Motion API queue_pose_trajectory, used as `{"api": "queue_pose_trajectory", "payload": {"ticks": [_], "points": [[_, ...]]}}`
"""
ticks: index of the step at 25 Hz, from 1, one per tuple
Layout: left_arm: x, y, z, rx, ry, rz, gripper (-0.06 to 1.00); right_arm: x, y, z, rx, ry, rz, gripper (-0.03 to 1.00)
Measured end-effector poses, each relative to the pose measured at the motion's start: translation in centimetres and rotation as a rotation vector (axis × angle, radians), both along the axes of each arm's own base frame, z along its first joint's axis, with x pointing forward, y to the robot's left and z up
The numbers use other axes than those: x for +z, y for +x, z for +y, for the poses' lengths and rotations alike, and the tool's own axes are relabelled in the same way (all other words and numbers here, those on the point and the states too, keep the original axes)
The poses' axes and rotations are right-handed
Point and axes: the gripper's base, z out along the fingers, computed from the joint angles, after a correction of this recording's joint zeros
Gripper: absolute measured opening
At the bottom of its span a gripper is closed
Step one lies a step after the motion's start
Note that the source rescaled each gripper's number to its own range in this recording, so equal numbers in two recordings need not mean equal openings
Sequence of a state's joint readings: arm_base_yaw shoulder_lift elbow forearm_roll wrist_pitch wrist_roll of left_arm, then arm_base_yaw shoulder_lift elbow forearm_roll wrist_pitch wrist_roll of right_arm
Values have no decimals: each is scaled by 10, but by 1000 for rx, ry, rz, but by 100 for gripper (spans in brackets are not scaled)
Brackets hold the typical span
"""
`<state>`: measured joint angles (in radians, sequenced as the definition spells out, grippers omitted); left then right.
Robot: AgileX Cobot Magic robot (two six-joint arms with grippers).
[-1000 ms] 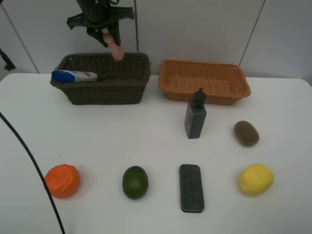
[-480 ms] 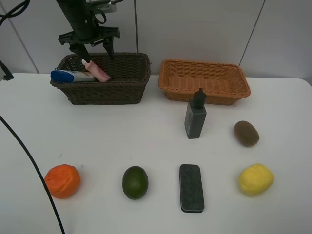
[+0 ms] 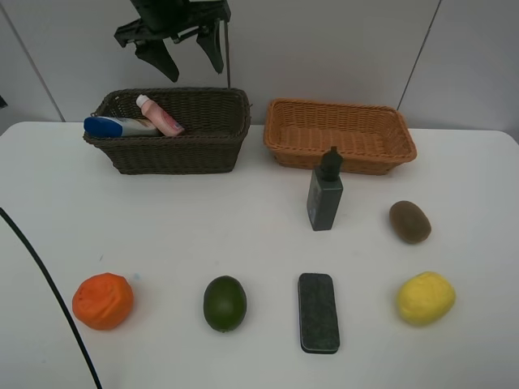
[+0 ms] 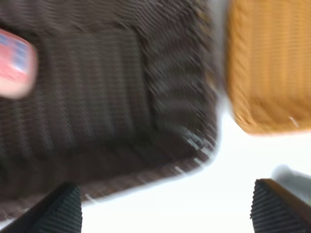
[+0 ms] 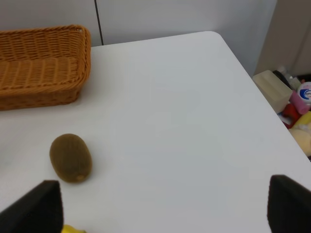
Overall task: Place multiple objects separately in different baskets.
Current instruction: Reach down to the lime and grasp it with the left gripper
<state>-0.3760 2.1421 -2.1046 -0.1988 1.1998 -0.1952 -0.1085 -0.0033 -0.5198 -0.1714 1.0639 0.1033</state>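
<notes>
- Orange (image 3: 103, 301) sits at the lower left of the high view, on the white table (image 3: 243, 235). A black cable (image 3: 49, 275) curves past just beside it, and the tabletop is bare on its other sides.
- White bottle (image 3: 122, 126) lies flat in the left end of the dark basket (image 3: 174, 154), long axis left-right, blue cap pointing left.
- Pink bottle (image 3: 159, 115) lies beside it in the same basket, slanting from upper left to lower right.
- Left gripper (image 3: 185, 55) hangs above that basket at the top of the frame, fingers spread wide, pinching nothing.
- Avocado (image 3: 225, 303) is at lower centre, well apart from its neighbours.
- Eraser block (image 3: 318, 312) lies flat, long axis up-down in the frame.
- Grey bottle (image 3: 325, 197) stands upright, cap up, just before the tan basket (image 3: 340, 154).
- Kiwi (image 3: 409, 221) and lemon (image 3: 425, 298) lie at the right, apart from each other.
- Right gripper (image 5: 160, 208) hovers near the table's right edge, fingers spread, holding nothing.
</notes>
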Motion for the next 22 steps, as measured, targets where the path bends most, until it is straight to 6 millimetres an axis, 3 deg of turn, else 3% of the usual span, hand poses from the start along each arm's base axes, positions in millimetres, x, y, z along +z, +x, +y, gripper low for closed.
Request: {"api": "queue_pose_trajectory", "payload": {"ticks": [5, 8, 11, 16, 22], "points": [[3, -90, -24, -123, 71, 113, 86, 0, 0, 0, 0, 0, 0, 100], [-7, -140, -29, -150, 114, 198, 86, 0, 0, 0, 0, 0, 0, 100], [-27, -176, -32, -145, 174, 291, 86, 0, 0, 0, 0, 0, 0, 100], [-68, -206, -49, -167, 255, 371, 86, 0, 0, 0, 0, 0, 0, 100], [-117, -202, -71, -158, 276, 394, 86, 0, 0, 0, 0, 0, 0, 100]]}}
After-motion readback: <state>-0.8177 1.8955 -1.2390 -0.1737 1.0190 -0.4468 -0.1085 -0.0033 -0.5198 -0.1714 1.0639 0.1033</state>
